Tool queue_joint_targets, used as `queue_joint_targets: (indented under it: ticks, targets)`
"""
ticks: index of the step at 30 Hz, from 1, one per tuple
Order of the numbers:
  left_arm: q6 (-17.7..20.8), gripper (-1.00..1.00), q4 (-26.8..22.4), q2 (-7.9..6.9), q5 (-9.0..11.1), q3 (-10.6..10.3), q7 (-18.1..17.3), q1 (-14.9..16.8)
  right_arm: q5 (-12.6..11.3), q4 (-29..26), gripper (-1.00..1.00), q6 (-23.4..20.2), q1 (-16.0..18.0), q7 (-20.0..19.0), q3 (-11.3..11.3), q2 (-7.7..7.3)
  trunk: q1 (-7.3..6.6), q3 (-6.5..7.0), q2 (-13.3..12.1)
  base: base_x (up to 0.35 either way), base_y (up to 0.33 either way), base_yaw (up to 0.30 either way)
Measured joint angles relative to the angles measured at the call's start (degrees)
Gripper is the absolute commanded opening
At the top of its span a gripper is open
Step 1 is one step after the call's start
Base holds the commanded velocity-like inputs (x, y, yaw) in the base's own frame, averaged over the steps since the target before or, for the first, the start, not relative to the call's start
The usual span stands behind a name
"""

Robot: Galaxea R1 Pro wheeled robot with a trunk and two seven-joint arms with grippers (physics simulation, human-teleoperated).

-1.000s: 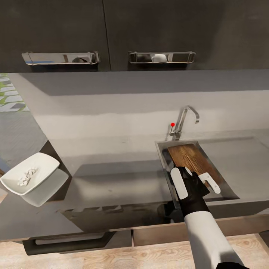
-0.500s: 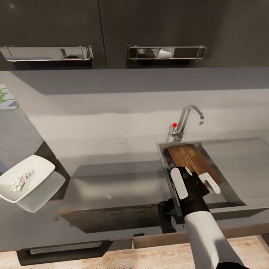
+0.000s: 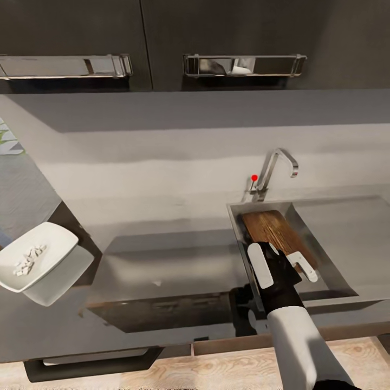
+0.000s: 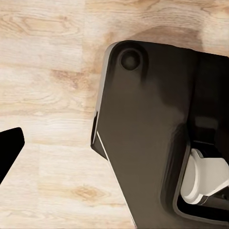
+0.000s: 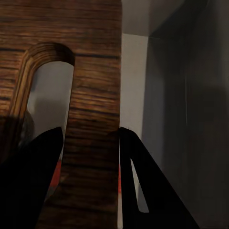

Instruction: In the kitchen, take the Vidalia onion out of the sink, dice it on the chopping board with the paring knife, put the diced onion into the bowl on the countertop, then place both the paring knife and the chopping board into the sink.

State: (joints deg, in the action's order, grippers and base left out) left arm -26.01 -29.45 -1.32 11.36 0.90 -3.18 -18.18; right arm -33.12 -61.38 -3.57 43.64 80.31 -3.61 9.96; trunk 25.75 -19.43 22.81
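Brown wooden chopping board held inside the grey steel sink

The smooth grey countertop (image 3: 179, 254) carries the rectangular sink (image 3: 338, 273); within it the dark-grained, slotted chopping board (image 3: 273, 230) leans, its slot end pinched between the right gripper's (image 3: 281, 265) fingers. The white squarish bowl (image 3: 51, 246) of diced onion sits well apart at the left. Risk, as I judge it: letting go while the board leans could make it slide or clatter

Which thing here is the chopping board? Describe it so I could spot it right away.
Find the chrome tap with a red knob at the grey wall; below it is the steel sink. The chopping board leans in the basin, gripped by the robot's right tool at its near end. It is the one brown, wood-grained slab among grey surfaces, with a slot hole at that end.
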Motion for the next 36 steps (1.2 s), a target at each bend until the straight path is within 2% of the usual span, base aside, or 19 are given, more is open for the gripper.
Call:
queue_joint_targets:
  ticks: [27, 33, 34, 36]
  targets:
    - [0.0, 1.0, 0.0, 0.0, 0.04, 0.0, 0.0, 0.01, -0.35, 0.02, -1.0, 0.0, 0.0, -0.02, -0.04, 0.0, 0.0, -2.46, 0.0, 0.0, 0.0, 0.0]
    - [0.0, 1.0, 0.0, 0.0, 0.06, 0.0, 0.0, 0.02, -0.54, 0.01, -1.0, 0.0, -0.01, -0.01, -0.07, 0.0, 0.0, -2.66, 0.01, 0.0, 0.0, 0.0]
    - [0.0, 1.0, 0.0, 0.0, 0.05, 0.0, 0.0, 0.0, -0.56, 0.01, 1.0, 0.0, 0.0, -0.01, -0.08, 0.0, 0.0, -2.67, 0.01, 0.0, 0.0, 0.0]
    - [0.0, 1.0, 0.0, 0.0, 0.04, 0.0, 0.0, 0.01, -0.58, 0.01, 1.0, 0.0, 0.0, 0.02, -0.08, 0.0, 0.0, -2.67, 0.01, 0.0, 0.0, 0.0]
